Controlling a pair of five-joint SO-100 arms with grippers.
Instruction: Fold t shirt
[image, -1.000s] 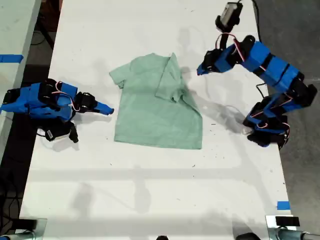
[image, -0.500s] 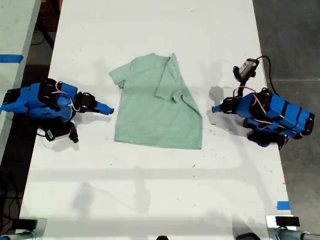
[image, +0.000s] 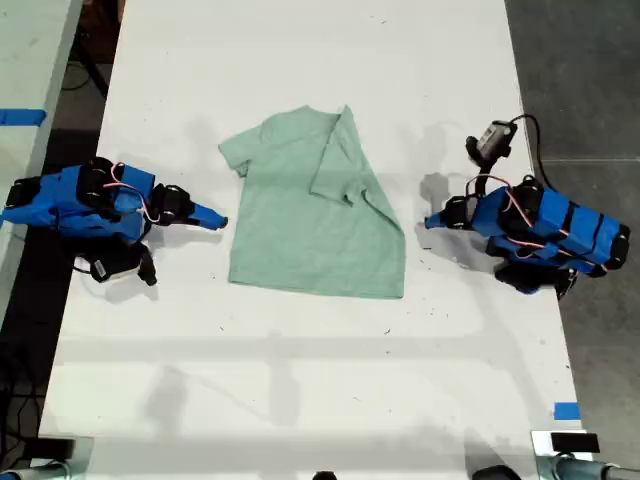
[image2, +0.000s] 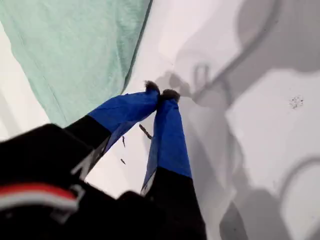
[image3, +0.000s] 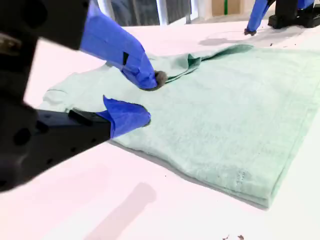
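Shirt (image: 315, 215) lies one-third folded; my first gripper (image2: 161, 94) rests pinched together and empty, my second gripper (image3: 145, 99) parted beside the unfolded sleeve, probably next to grasp.

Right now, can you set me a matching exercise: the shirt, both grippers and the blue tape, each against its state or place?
Things:
1. t shirt
2. my first gripper
3. my second gripper
4. blue tape

States or places:
A. jaws open, at the shirt's edge
B. stuck on the table near the exterior view's lower right corner
C. jaws shut, clear of the shirt
D. lying flat, one sleeve side folded over the body

Pairs: 1-D, 2-C, 3-A, 4-B
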